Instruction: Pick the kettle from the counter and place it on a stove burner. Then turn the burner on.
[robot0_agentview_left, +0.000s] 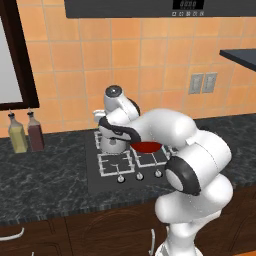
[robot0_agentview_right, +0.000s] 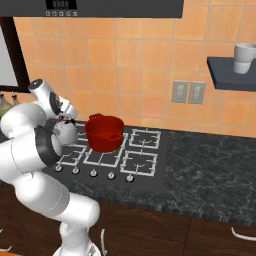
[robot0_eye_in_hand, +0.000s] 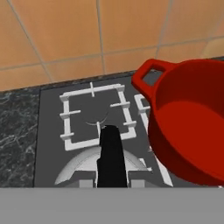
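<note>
The kettle (robot0_agentview_left: 112, 143) is a small silvery dome with a black top handle (robot0_eye_in_hand: 111, 153). It is over the left side of the black cooktop, close beside the red pot (robot0_agentview_left: 146, 146). My gripper (robot0_agentview_left: 116, 126) comes down on it from above and is shut on the handle. In the hand view the handle runs up between my gripper (robot0_eye_in_hand: 111, 178) and the dome (robot0_eye_in_hand: 81, 165) shows below it. Just beyond lies the rear-left stove burner (robot0_eye_in_hand: 96, 114), bare. Whether the kettle rests on a grate or hangs just above one I cannot tell. The kettle (robot0_agentview_right: 66, 133) and gripper (robot0_agentview_right: 63, 120) also show beside the pot (robot0_agentview_right: 104, 133).
The red two-handled pot (robot0_eye_in_hand: 192, 124) sits on the middle burners, right of the kettle. A row of silver knobs (robot0_agentview_left: 139, 176) lines the cooktop's front. Two glass bottles (robot0_agentview_left: 26, 133) stand on the dark counter (robot0_agentview_left: 45, 175) at the left. A wall shelf with a cup (robot0_agentview_right: 243, 58) hangs at the right.
</note>
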